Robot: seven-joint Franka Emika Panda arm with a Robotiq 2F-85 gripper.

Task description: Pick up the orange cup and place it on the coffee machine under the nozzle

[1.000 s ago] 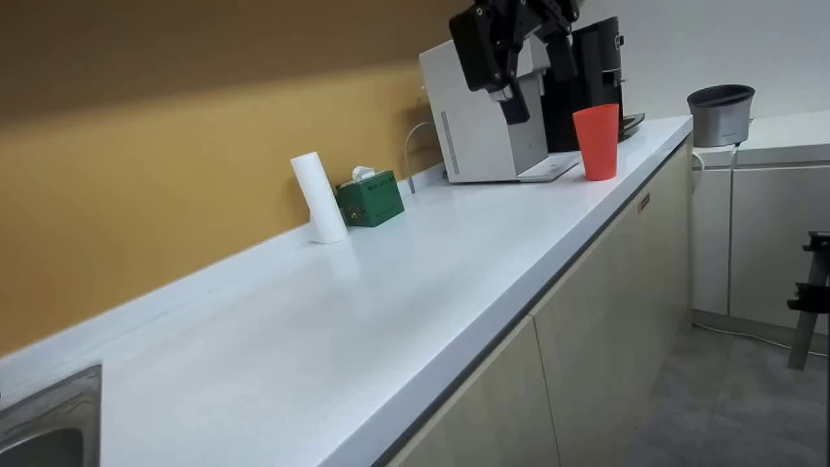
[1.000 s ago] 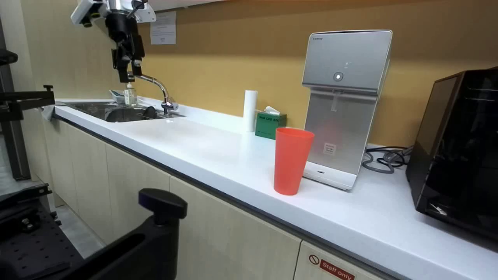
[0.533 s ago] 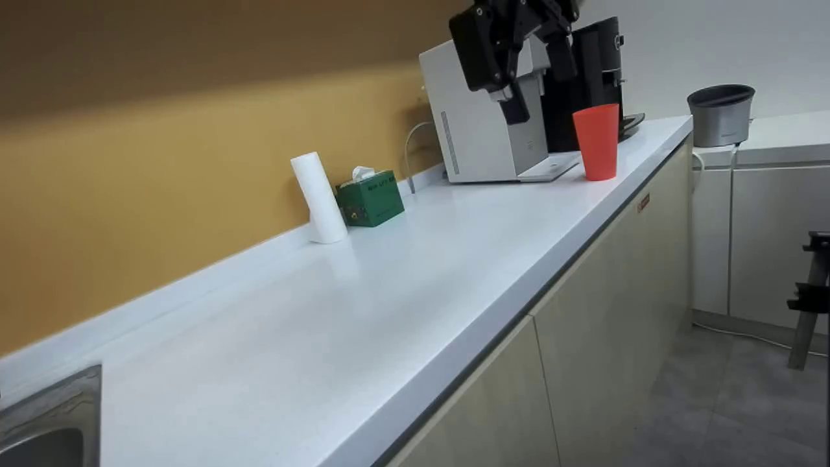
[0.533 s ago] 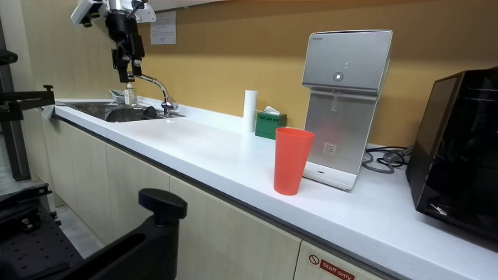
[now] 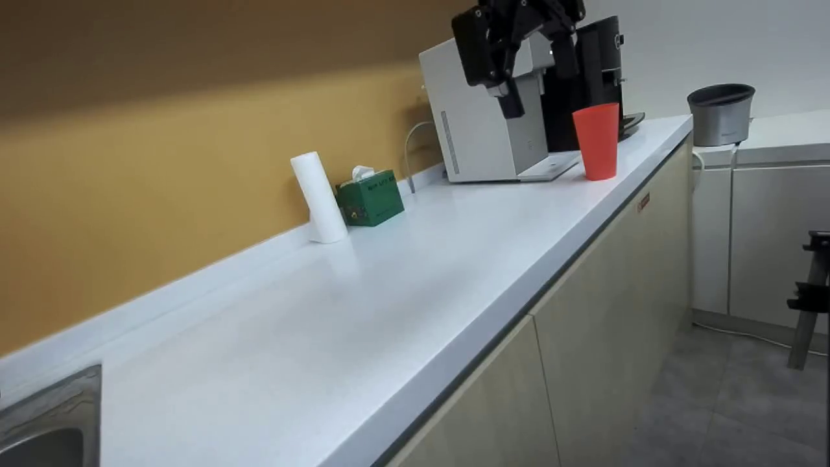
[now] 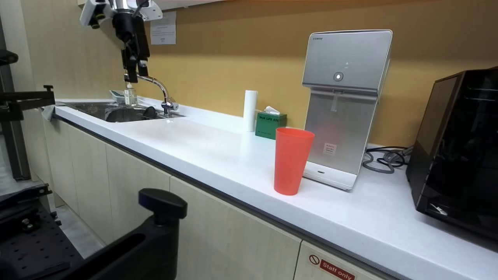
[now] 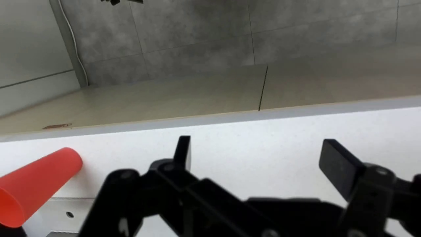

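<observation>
The orange cup (image 5: pixel 598 144) stands upright on the counter, in front of the coffee machine; it also shows in an exterior view (image 6: pixel 292 161) and at the left of the wrist view (image 7: pixel 42 186). The coffee machine (image 5: pixel 476 133) is a tall white box; its silver front with a nozzle and low white tray shows in an exterior view (image 6: pixel 342 124). The tray's edge shows at the lower left of the wrist view (image 7: pixel 59 219). My gripper (image 7: pixel 258 146) is open and empty, high above the counter, with the cup off to its left in the wrist view. It shows in both exterior views (image 5: pixel 541 94) (image 6: pixel 137 77).
A white paper roll (image 6: pixel 249 111) and a green tissue box (image 6: pixel 270 125) stand along the wall. A black appliance (image 6: pixel 463 147) stands past the coffee machine, with cables (image 6: pixel 385 157) between. A sink (image 6: pixel 97 109) with a tap (image 6: pixel 167 103) lies at the counter's far end.
Over the last half second my gripper has shifted slightly toward the cup's end of the counter, still open. The cup and coffee machine have not moved.
</observation>
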